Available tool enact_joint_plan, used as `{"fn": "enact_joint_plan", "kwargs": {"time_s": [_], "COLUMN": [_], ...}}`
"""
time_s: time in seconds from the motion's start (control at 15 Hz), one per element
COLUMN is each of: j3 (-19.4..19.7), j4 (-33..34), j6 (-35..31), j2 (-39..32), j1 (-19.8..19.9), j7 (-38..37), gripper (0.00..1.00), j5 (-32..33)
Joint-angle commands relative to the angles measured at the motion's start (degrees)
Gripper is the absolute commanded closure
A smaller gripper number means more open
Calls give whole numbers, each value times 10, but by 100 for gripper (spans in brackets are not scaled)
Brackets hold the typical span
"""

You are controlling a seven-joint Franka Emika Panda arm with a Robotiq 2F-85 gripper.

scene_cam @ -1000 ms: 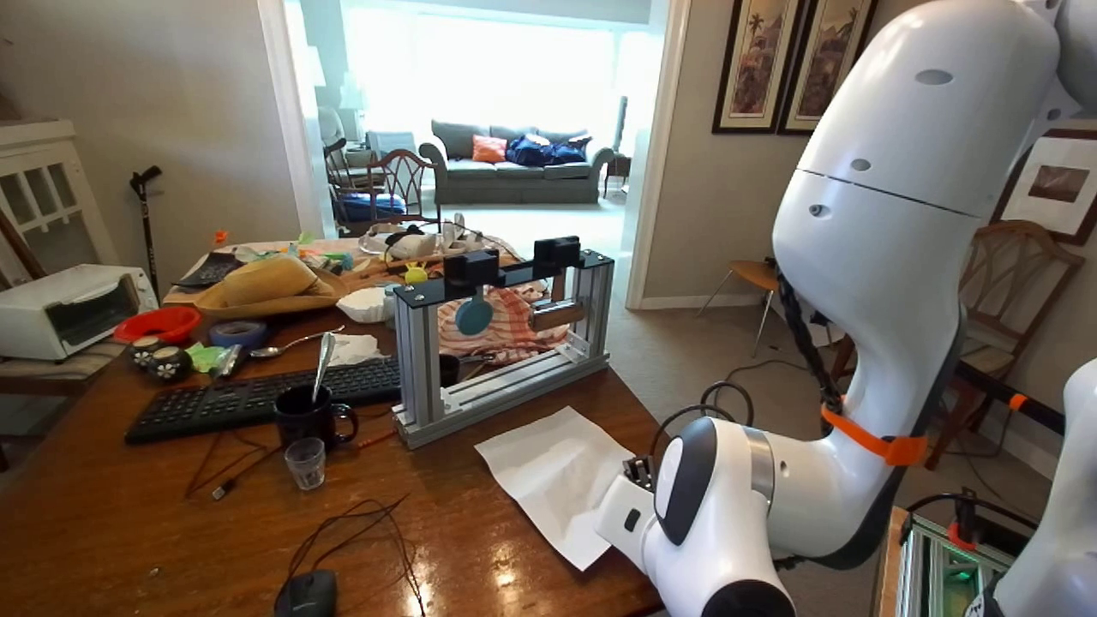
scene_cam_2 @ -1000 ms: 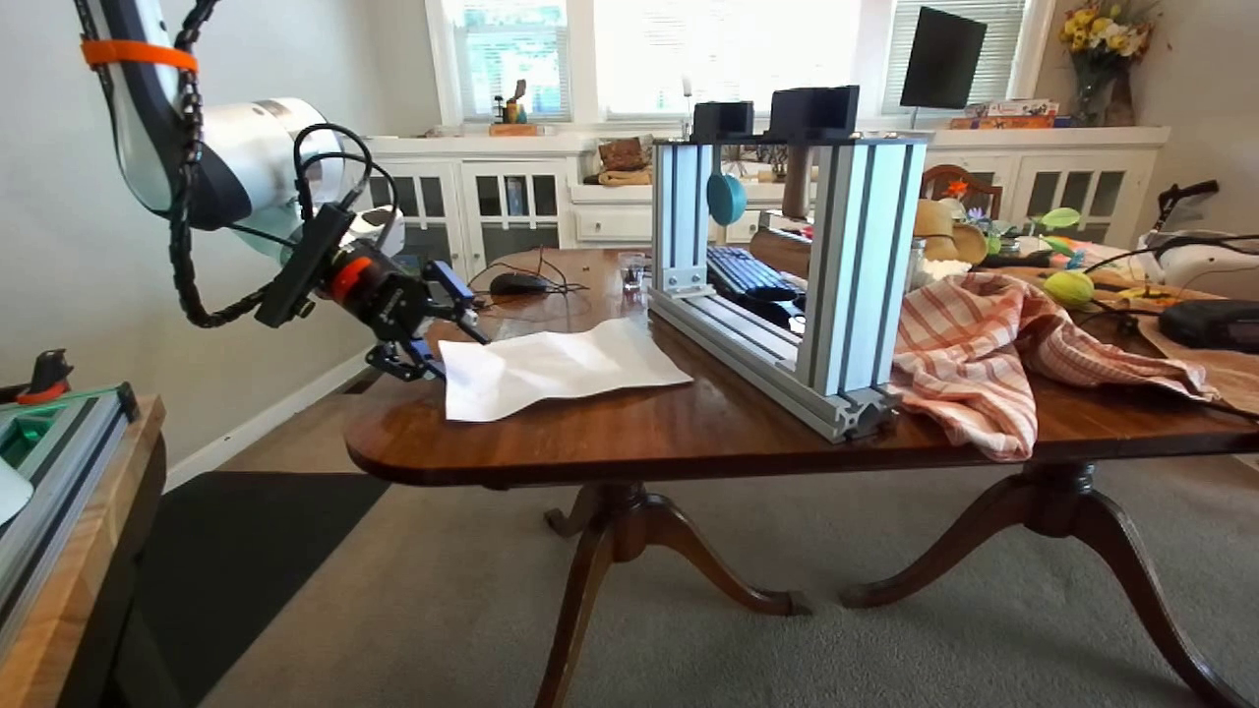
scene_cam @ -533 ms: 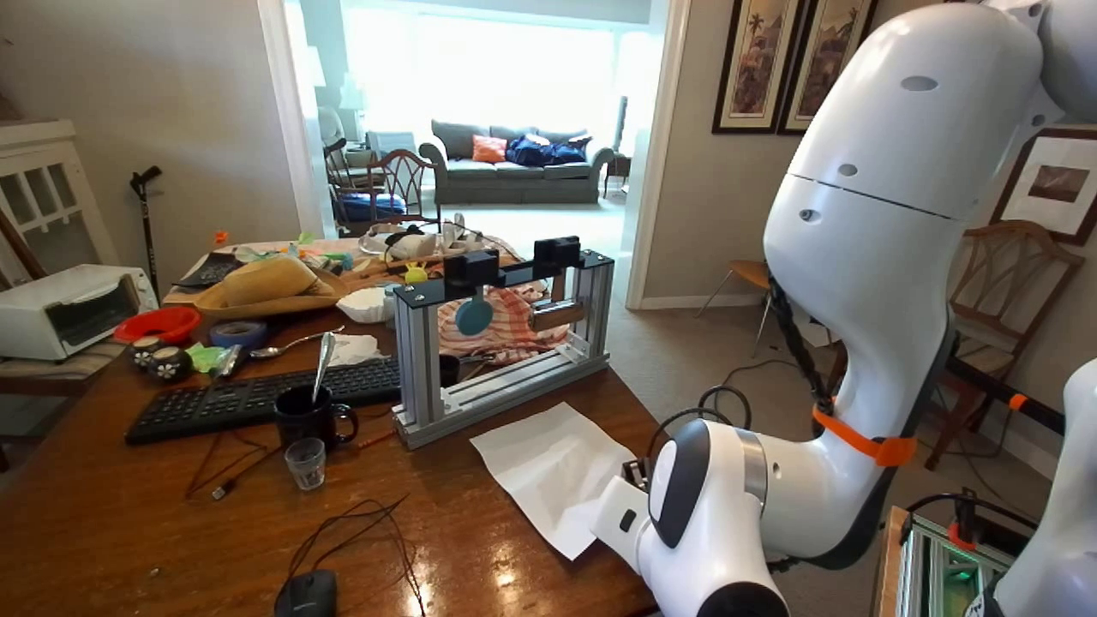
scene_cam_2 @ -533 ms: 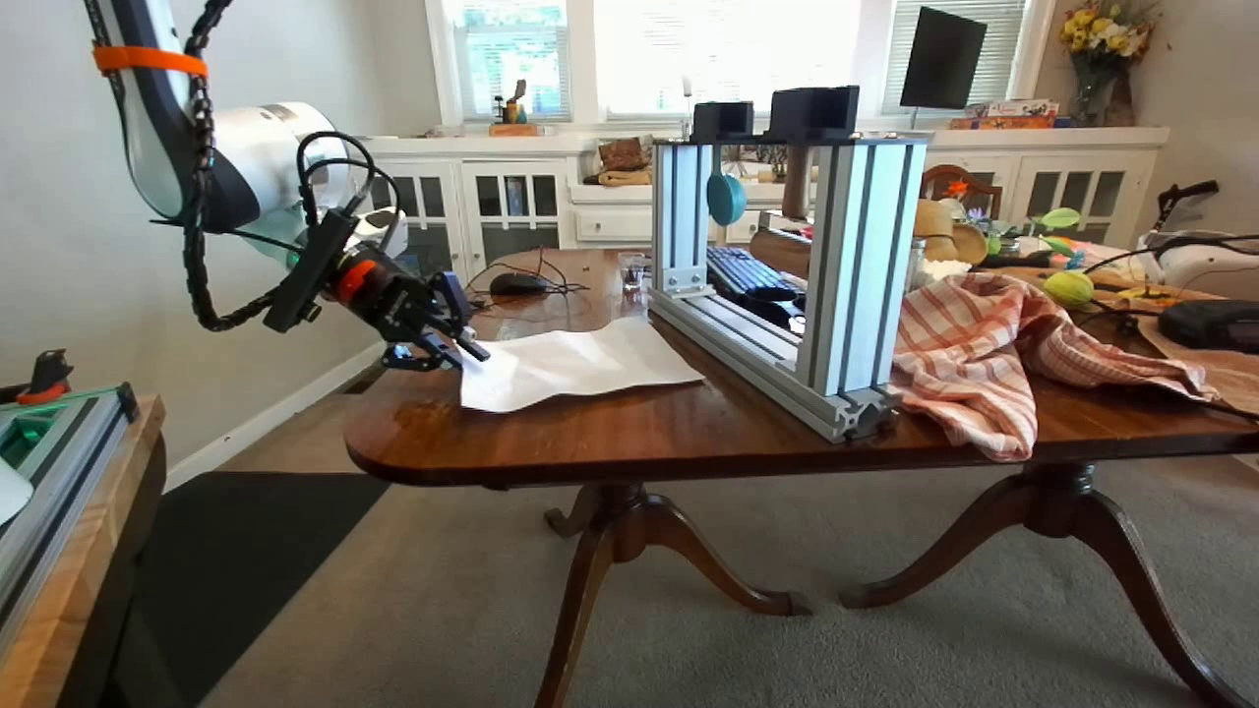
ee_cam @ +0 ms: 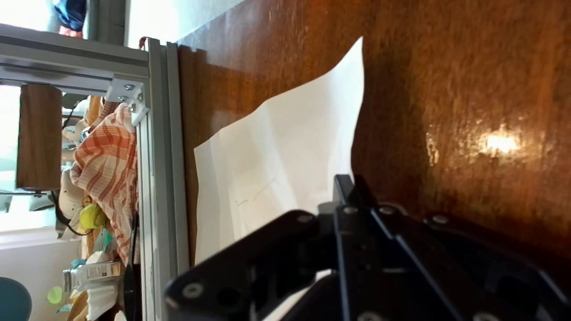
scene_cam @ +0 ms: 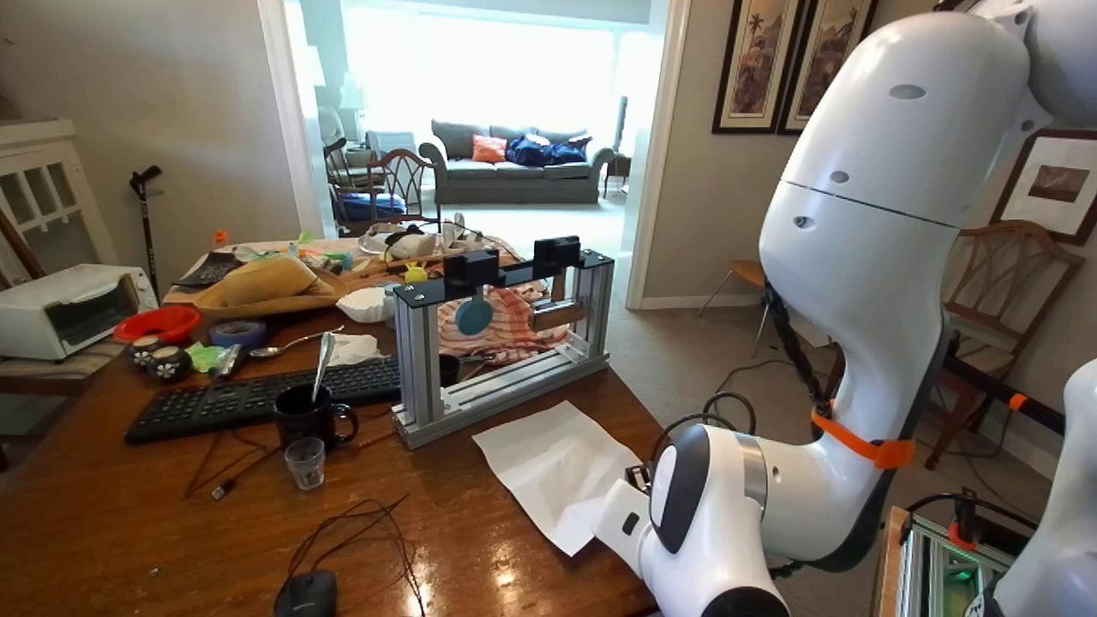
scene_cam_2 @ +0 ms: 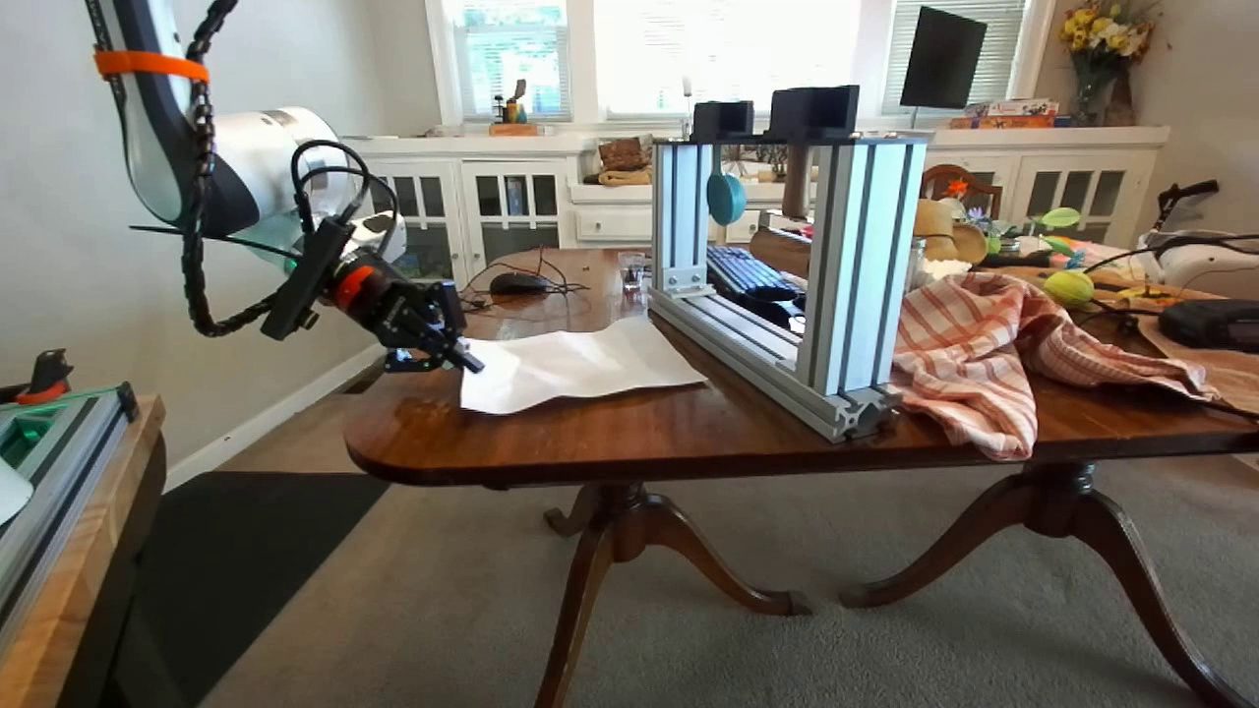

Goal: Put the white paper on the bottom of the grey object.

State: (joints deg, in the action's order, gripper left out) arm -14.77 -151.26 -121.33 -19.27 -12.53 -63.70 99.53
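The white paper (scene_cam: pixel 548 463) lies creased on the wooden table beside the grey object (scene_cam: pixel 420 360), a metal-framed rack with a low bottom rail (scene_cam: pixel 514 386). In the wrist view, the paper (ee_cam: pixel 285 147) has one corner curling up, and the rack (ee_cam: pixel 160 133) stands along the left. My gripper (ee_cam: pixel 351 179) is shut on the paper's edge, which runs in between the fingertips. An exterior view has the gripper (scene_cam_2: pixel 470 360) low at the paper's end away from the rack. The arm hides part of the paper in an exterior view.
A teal disc (scene_cam_2: pixel 726 200) and a wooden cylinder (scene_cam: pixel 557 315) hang within the rack's frame. Near it stand a black mug (scene_cam: pixel 300 420), a glass (scene_cam: pixel 306 464) and a keyboard (scene_cam: pixel 214 404). A striped cloth (scene_cam_2: pixel 984 364) bunches behind the rack. The table's rounded edge passes under the gripper.
The jaws have gone from open to shut on the paper's edge. The gripper has shifted slightly toward the rack, and the paper has slid a little the same way.
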Motion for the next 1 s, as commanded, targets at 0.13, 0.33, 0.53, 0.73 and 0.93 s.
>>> {"fn": "enact_joint_plan", "kwargs": {"time_s": [0.13, 0.33, 0.53, 0.73, 0.93], "j3": [-41, -55, -56, -53, -52], "j4": [-42, -64, -77, -76, -69], "j6": [2, 13, 43, 94, 148], "j2": [96, 170, 237, 285, 309], "j1": [-7, -20, -35, -47, -50], "j7": [48, 83, 110, 111, 102], "gripper": [100, 100, 100, 100, 100], "j5": [-131, -215, -274, -289, -266]}}
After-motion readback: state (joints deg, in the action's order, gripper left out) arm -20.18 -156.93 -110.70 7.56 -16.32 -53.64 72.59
